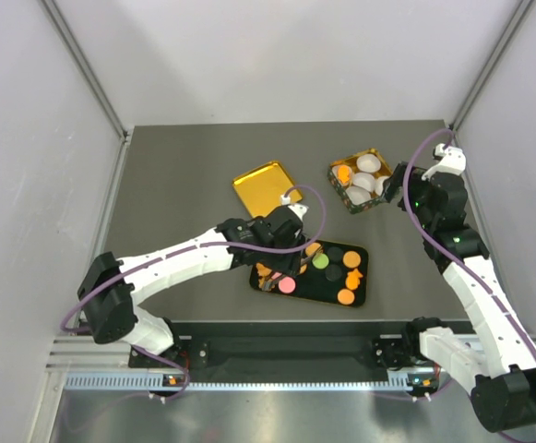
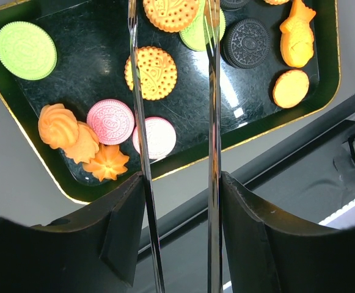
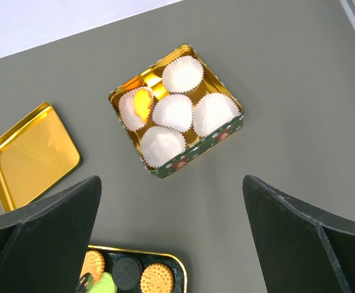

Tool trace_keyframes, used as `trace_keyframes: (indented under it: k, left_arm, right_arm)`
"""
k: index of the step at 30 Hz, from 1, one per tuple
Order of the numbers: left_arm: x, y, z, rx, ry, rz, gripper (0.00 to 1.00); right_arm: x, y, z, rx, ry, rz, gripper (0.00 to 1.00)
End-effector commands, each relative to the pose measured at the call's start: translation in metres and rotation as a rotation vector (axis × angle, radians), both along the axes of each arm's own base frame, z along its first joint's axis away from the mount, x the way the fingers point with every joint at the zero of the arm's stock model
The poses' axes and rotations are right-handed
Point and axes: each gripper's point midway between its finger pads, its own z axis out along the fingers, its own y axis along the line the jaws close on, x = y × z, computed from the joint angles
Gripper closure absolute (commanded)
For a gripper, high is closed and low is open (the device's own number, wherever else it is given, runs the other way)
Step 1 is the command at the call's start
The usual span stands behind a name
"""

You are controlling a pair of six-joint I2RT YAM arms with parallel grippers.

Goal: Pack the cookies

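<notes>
Cookies lie on a black gold-rimmed tray (image 1: 363, 288): orange round ones (image 1: 351, 260), two pink ones (image 1: 287, 285), two green ones (image 1: 320, 261) and dark ones. My left gripper (image 1: 286, 242) is over the tray's left half, shut on thin metal tongs (image 2: 212, 122). The tong arms stand apart, either side of an orange round cookie (image 2: 151, 73); their tips run out of the top of the left wrist view. My right gripper (image 1: 399, 189) is open and empty beside a tin (image 3: 226, 131) holding white paper cups. One cup holds an orange cookie (image 3: 142, 104).
A gold square lid (image 1: 263, 185) lies left of the tin. Pink cookies (image 2: 110, 121) and orange flower shapes (image 2: 106, 163) sit near the tray's corner. The table's front edge and a rail run just below the tray. Grey walls stand on both sides.
</notes>
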Motion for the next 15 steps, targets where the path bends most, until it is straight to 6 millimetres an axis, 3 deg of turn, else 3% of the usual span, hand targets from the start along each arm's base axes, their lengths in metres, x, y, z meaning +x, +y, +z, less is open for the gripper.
trace_keyframes:
  k: [1,15]
  left_arm:
    - [0.009,-0.013,0.016,-0.045,-0.041,0.003,0.45]
    - [0.014,-0.022,0.006,-0.020,-0.028,-0.008,0.43]
  right_arm:
    - [0.003,-0.003,0.018,0.010,-0.064,-0.010,0.00]
    - [0.004,-0.003,0.020,0.006,-0.065,-0.004,0.00]
